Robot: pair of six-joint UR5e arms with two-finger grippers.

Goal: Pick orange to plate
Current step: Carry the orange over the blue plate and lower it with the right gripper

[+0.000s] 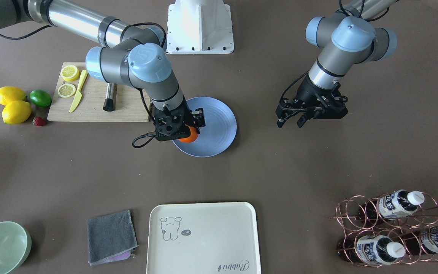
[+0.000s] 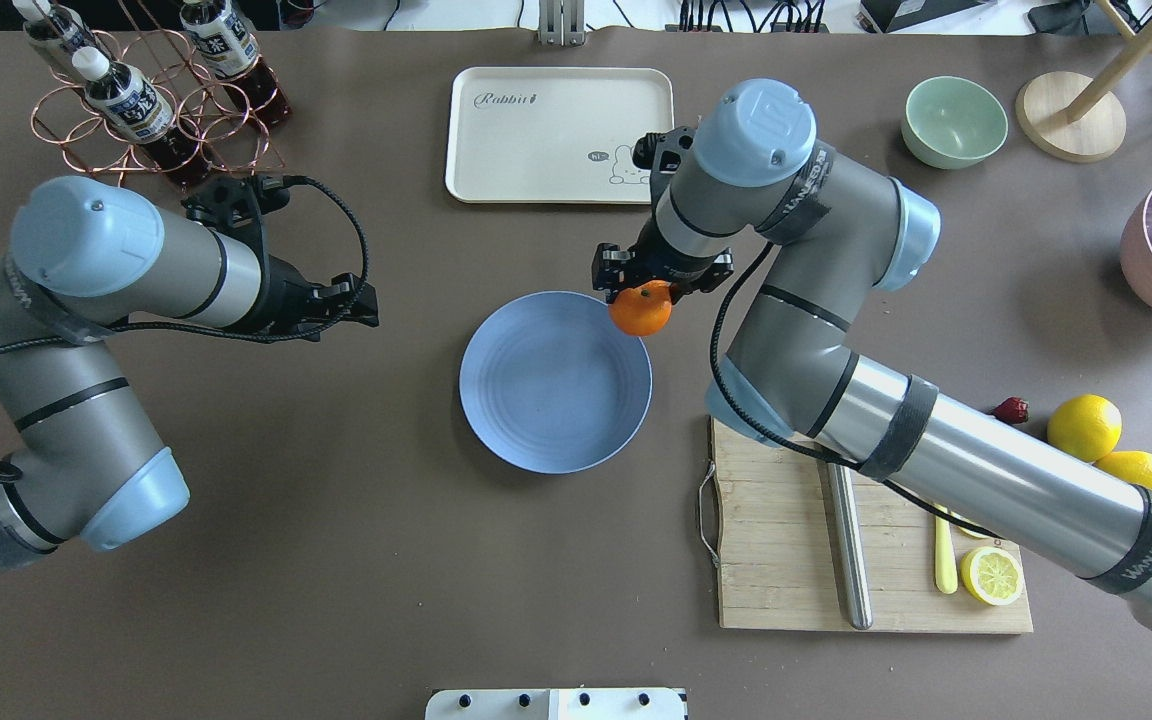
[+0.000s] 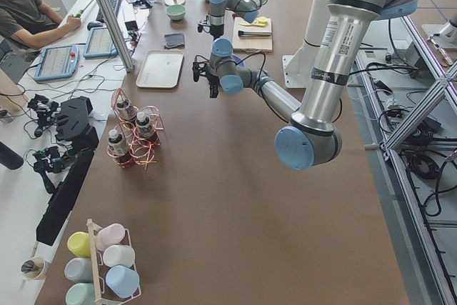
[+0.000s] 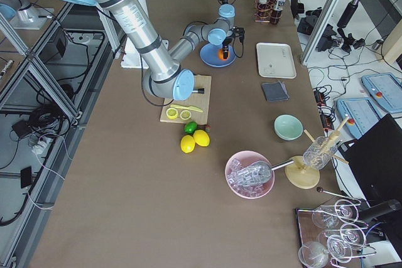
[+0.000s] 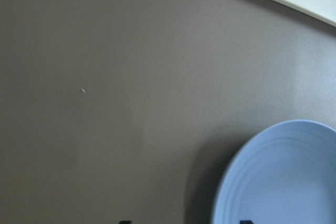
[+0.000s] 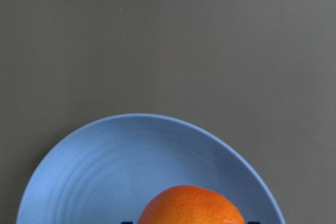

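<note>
The bright orange (image 2: 641, 310) hangs between the fingers of my right gripper (image 2: 644, 292), which is shut on it. It is held just over the far right rim of the periwinkle-blue plate (image 2: 546, 400). In the right wrist view the orange (image 6: 191, 207) fills the bottom centre, with the plate (image 6: 115, 171) right below it. The front-facing view shows the orange (image 1: 188, 138) peeking out under the gripper body, above the plate (image 1: 219, 125). My left gripper (image 2: 364, 303) hovers open and empty over bare table to the left of the plate, whose edge (image 5: 283, 182) shows in the left wrist view.
A wooden cutting board (image 2: 786, 540) with lemon halves, a yellow knife and a metal rod lies to the right of the plate. Whole lemons (image 2: 1084, 427), a cream tray (image 2: 556, 135), a green bowl (image 2: 954, 120), a copper bottle rack (image 2: 156, 100) and a grey cloth (image 1: 110, 236) surround the area.
</note>
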